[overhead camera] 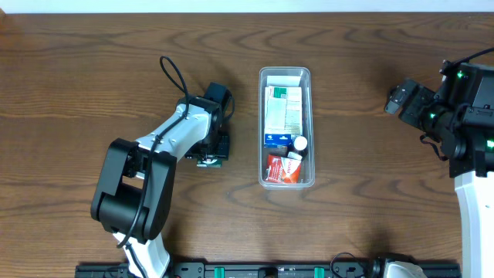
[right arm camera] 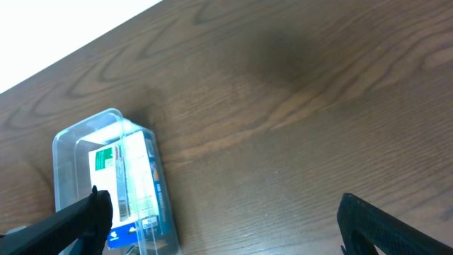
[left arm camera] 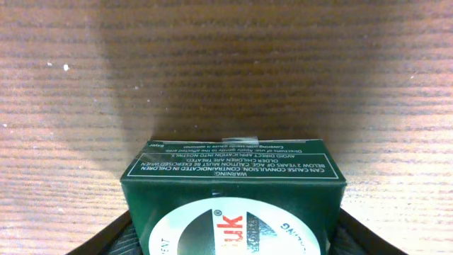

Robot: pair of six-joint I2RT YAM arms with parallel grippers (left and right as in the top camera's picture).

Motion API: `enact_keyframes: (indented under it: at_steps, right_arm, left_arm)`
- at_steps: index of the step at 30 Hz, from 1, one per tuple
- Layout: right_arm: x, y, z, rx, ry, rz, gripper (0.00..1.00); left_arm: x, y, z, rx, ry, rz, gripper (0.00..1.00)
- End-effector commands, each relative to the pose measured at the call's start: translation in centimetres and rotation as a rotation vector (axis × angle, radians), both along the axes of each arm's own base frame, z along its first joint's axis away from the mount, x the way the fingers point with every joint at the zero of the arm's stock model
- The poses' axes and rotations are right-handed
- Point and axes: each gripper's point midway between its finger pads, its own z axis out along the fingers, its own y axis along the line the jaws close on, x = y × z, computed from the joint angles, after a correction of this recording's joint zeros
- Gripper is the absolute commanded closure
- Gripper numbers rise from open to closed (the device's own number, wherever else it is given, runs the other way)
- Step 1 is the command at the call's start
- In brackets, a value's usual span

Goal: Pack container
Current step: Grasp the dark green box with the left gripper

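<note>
While container [overhead camera: 285,71] holds boxes [overhead camera: 282,108] | left gripper [left arm camera: 233,241] clamps green box [left arm camera: 226,177] | right gripper [right arm camera: 226,223] agape, empty

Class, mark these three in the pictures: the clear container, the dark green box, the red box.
container [overhead camera: 260,116], overhead view, left rim.
dark green box [left arm camera: 230,166], left wrist view, printed warning panel.
red box [overhead camera: 282,168], overhead view, top face.
</note>
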Motion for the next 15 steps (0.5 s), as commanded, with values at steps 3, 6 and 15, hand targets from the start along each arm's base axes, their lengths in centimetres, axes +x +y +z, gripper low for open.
enact_keyframes:
  at_steps: [3,6,15]
  right_arm:
    - [0.0,-0.1,0.1,0.007,-0.004,-0.011,0.01]
    - [0.0,-0.1,0.1,0.007,-0.004,-0.011,0.01]
    - [0.0,-0.1,0.1,0.007,-0.003,-0.011,0.01]
  left_arm:
    - [-0.4,0.5,1.5,0.007,-0.014,-0.003,0.43]
    - [-0.5,0.4,4.0,-0.008,-0.053,-0.005,0.43]
    - [-2.5,-3.1,13.8,-0.137,-0.297,-0.010,0.45]
